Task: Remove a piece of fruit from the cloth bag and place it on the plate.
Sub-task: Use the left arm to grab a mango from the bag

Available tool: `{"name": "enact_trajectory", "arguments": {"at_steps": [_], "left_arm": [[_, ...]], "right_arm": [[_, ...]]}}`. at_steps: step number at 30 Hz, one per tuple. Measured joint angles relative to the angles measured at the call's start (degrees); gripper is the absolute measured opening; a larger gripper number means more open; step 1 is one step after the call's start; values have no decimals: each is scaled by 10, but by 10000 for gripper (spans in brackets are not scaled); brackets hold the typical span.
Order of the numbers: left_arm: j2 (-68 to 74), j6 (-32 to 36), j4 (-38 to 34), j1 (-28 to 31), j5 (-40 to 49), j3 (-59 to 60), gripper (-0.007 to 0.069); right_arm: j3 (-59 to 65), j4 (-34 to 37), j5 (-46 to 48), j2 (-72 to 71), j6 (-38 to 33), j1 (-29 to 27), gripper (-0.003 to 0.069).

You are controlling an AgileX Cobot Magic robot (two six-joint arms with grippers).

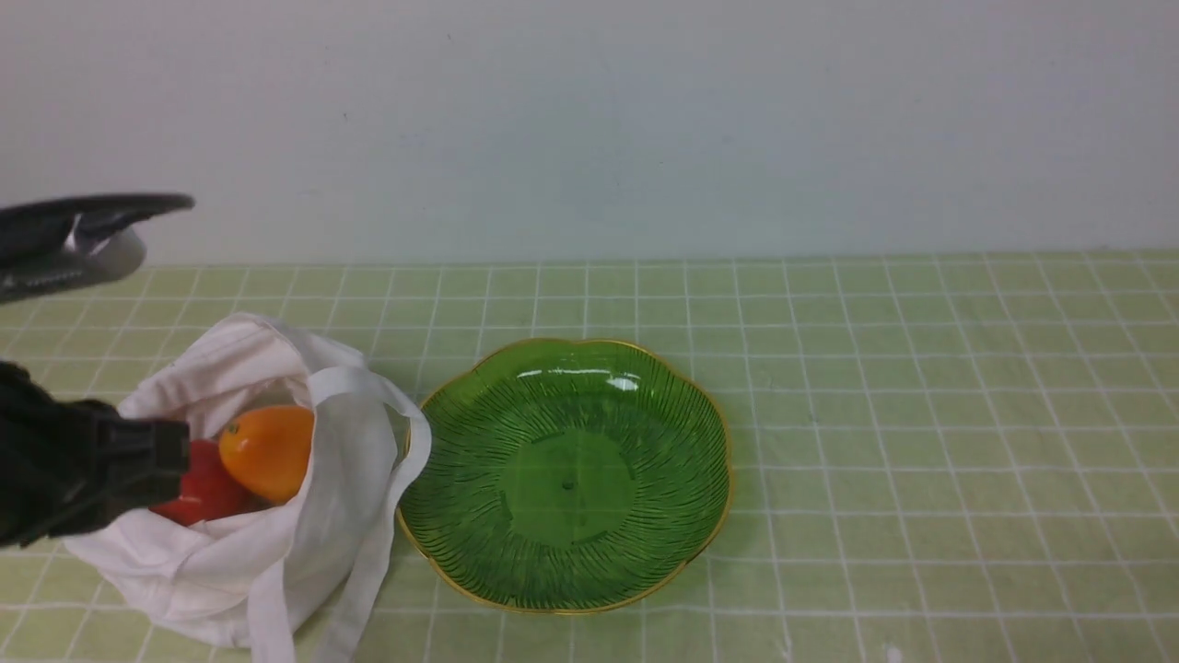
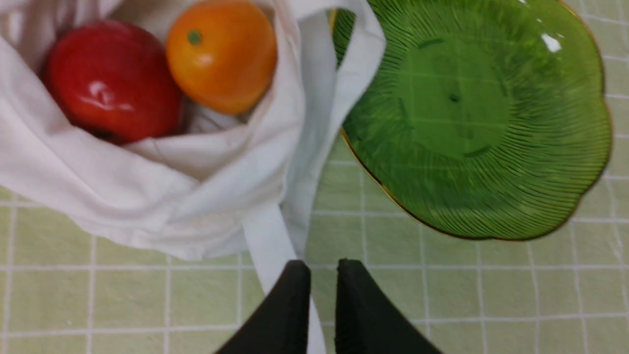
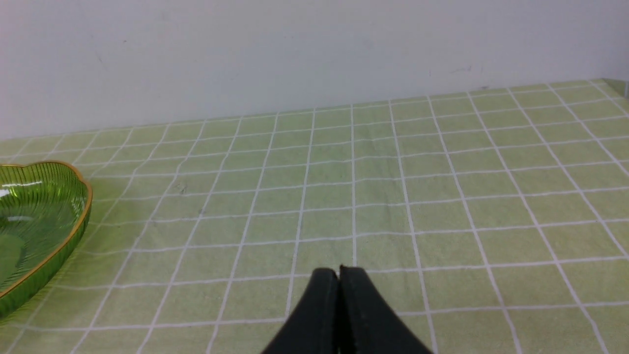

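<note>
The cloth bag (image 1: pixel 304 516) sits slumped on the green checked worktop (image 1: pixel 921 414) at the robot's left, its mouth open upward. Two fruits lie in it side by side, touching. One is the piece of fruit (image 1: pixel 267 451), orange and oblong, on the side nearer the plate. The other is a rounder red fruit (image 1: pixel 203 488), partly hidden in the front view by the left arm. A white strap handle (image 1: pixel 405 433) loops off the bag's edge and overlaps the gold rim of the plate (image 1: pixel 566 343), which stands just beside the bag and holds nothing.

The left gripper (image 2: pixel 322 269) hangs above the worktop on the near side of the bag. Its jaws are parted by a narrow gap and grasp nothing, and a bag strap (image 2: pixel 265 246) runs along the cloth beneath them. The right gripper (image 3: pixel 339 270) is over bare worktop, well apart from the plate, with its jaws clenched together on nothing.
</note>
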Motion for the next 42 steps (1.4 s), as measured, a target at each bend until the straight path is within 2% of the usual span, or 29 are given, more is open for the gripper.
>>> {"name": "enact_trajectory", "arguments": {"at_steps": [1,3,5,7,8,9,10,11,13,16,29,32,39,42], "left_arm": [[17,-1,6,0,-1,-11,115],[80,-8,30,0,-17,-41,220],[102,-8,35,0,-23,-48,267],[157,-12,39,0,-39,-64,375],[161,-12,40,0,-40,-65,375],[195,-12,41,0,-49,-77,461],[199,-12,41,0,-49,-78,461],[223,-12,42,0,-57,-88,529],[251,-12,43,0,-67,-100,603],[286,-12,43,0,-96,-107,671],[367,-14,43,0,-137,-108,675],[372,-15,43,0,-146,-108,641],[391,-15,32,0,-150,-112,507],[398,-16,24,0,-157,-116,502]], "right_arm": [[0,0,0,0,0,0,-15],[0,0,0,0,0,0,-15],[0,0,0,0,0,0,-15],[0,0,0,0,0,0,-15],[0,0,0,0,0,0,-15],[0,0,0,0,0,0,-15],[0,0,0,0,0,0,-15],[0,0,0,0,0,0,-15],[0,0,0,0,0,0,-15],[0,0,0,0,0,0,-15],[0,0,0,0,0,0,-15],[0,0,0,0,0,0,-15],[0,0,0,0,0,0,-15],[0,0,0,0,0,0,-15]]}}
